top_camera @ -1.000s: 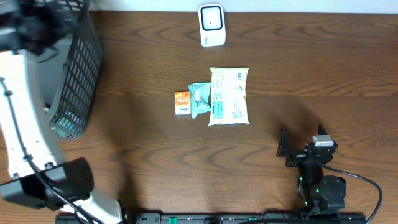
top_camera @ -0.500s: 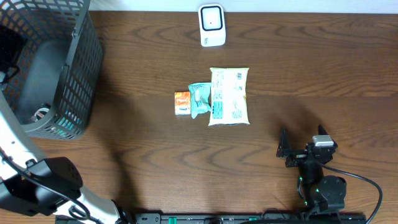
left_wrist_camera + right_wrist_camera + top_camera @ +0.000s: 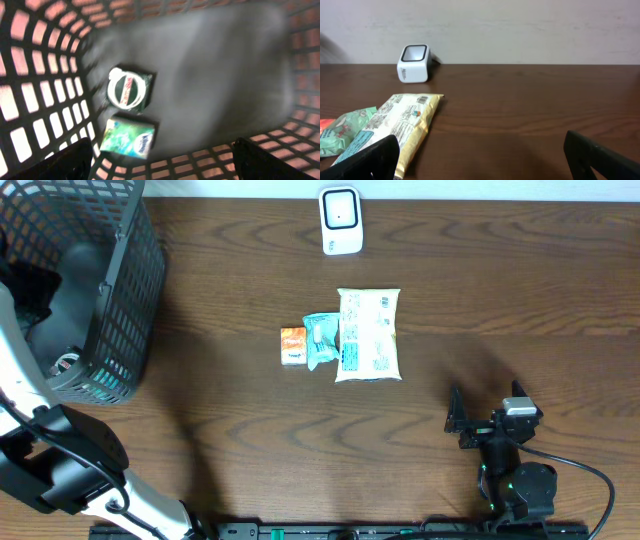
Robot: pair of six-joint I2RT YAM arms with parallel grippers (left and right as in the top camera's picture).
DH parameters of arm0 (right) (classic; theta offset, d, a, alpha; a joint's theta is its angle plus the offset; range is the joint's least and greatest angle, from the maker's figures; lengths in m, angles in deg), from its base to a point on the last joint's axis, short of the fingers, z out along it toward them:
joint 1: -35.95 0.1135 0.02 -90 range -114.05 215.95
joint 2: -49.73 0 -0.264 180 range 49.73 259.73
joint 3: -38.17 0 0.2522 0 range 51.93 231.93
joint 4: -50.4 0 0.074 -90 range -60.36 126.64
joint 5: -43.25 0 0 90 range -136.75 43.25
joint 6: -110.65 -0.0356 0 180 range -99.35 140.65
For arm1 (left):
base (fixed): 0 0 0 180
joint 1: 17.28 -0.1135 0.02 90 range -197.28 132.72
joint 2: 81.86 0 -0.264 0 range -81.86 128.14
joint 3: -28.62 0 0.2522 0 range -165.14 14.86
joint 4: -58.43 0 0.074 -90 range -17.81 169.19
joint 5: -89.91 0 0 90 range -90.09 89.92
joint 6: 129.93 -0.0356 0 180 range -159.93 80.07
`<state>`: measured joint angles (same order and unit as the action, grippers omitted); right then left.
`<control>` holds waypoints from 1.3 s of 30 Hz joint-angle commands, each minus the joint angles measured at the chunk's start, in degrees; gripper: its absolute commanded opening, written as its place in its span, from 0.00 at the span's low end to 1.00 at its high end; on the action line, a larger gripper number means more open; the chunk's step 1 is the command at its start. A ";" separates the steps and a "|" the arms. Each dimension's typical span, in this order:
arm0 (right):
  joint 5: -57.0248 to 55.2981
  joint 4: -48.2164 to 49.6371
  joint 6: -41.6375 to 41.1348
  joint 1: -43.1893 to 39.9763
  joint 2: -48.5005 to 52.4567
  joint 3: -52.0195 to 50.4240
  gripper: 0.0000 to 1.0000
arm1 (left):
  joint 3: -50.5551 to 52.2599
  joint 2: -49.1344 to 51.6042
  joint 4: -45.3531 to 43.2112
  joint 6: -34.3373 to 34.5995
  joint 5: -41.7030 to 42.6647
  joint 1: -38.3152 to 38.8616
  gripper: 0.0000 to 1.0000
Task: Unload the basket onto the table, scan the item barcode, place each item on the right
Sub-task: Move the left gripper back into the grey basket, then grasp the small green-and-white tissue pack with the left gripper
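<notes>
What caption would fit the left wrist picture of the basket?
Open left gripper facing into a black mesh basket holding a dark green box and a green-and-blue packet.

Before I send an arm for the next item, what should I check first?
1. Left gripper open and empty over the black mesh basket: ok.
2. Green box with round white label and green-and-blue packet lying on the basket floor: ok.
3. Right gripper open, empty: ok.
4. White cube-shaped scanner unobstructed: ok.
5. Small orange box, teal pouch and yellow-and-white bag spaced for a clean pick: not ok, pouch touches bag.
6. Barcode facing on the orange box: cannot tell.
</notes>
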<state>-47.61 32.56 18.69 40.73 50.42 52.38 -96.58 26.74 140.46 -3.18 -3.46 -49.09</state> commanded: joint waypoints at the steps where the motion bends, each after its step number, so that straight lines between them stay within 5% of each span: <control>1: -0.07 -0.22 -0.55 -0.20 -0.37 -0.13 0.99 | 2.78 0.44 0.15 5.29 -1.64 -0.24 0.88; 19: -0.07 -0.20 -0.55 -0.20 -0.37 -0.13 0.99 | 20.48 1.68 -7.54 8.37 4.26 -0.09 0.96; 27: -0.07 -0.20 -0.55 -0.20 -0.37 -0.13 0.99 | 22.23 3.87 -11.82 -2.67 4.20 2.71 0.95; 39: -0.07 -0.20 -0.57 -0.20 -0.37 -0.13 0.99 | 22.29 9.05 -11.82 -3.76 -4.70 5.86 0.83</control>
<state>-47.59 32.56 18.71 40.73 50.42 52.38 -74.64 33.84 128.35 -5.91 -4.82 -43.24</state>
